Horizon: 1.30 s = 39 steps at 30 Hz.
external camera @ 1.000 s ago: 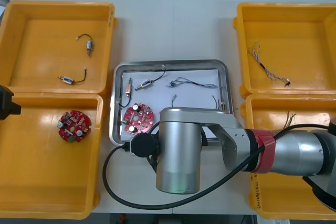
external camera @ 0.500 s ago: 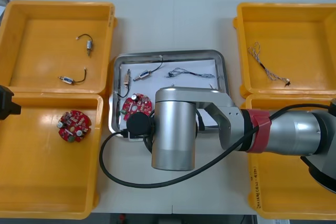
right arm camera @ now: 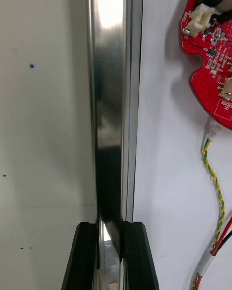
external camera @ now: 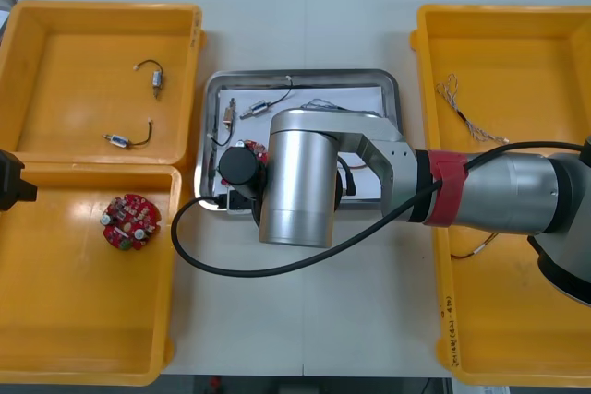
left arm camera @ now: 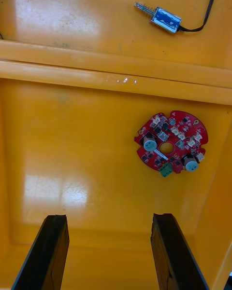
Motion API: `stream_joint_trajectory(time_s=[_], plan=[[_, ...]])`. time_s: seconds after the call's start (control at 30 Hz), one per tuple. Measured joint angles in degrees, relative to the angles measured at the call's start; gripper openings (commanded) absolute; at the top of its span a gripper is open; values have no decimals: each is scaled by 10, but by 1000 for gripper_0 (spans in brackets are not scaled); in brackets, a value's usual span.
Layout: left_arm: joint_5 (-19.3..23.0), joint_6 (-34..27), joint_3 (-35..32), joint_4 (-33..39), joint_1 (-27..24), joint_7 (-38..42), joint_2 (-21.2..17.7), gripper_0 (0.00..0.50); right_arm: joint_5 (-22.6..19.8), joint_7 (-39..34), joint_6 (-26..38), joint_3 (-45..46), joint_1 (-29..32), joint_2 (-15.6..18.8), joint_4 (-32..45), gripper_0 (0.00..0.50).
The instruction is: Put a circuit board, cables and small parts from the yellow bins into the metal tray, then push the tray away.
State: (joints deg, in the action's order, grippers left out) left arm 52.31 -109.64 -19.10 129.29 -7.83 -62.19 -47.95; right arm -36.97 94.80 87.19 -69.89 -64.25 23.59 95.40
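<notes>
The metal tray [external camera: 305, 75] lies between the yellow bins, white inside. In it are a red circuit board [right arm camera: 212, 53], a green and yellow cable [right arm camera: 215, 184], a blue and white cable [external camera: 319, 101] and small metal parts [external camera: 260, 110]. My right arm [external camera: 295, 177] reaches over the tray's near side and hides most of the board there. My right gripper [right arm camera: 112, 256] is shut on the tray's shiny rim [right arm camera: 113, 77], one finger on each side of it. Over the near left bin [external camera: 55, 339] my left gripper [left arm camera: 110, 251] hangs open, with a second red circuit board [left arm camera: 171, 143] beyond its fingers.
The far left bin [external camera: 55, 20] holds two small metal parts [external camera: 155, 78] on black cables. A thin twisted cable [external camera: 466, 117] lies in the far right bin [external camera: 554, 25]. Bare table stretches beyond the tray's far edge.
The tray has slid away from me, toward the table's far edge, with my right gripper on its near rim. My right arm has stretched forward with it. The left arm has not moved.
</notes>
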Motion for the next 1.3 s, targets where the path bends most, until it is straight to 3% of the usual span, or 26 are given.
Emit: stream_joint_trajectory(time_s=[0.2, 0.33, 0.9, 1.3], plan=[[0, 0, 0, 0, 0, 0, 0, 500, -35, 0, -14, 0, -37, 0, -40, 0], [0, 0, 0, 0, 0, 0, 0, 500, -35, 1, -20, 0, -57, 0, -53, 0], [0, 0, 0, 0, 0, 0, 0, 500, 62, 2, -70, 0, -72, 0, -96, 0], [0, 0, 0, 0, 0, 0, 0, 500, 85, 2, -183, 0, -72, 0, -148, 0]])
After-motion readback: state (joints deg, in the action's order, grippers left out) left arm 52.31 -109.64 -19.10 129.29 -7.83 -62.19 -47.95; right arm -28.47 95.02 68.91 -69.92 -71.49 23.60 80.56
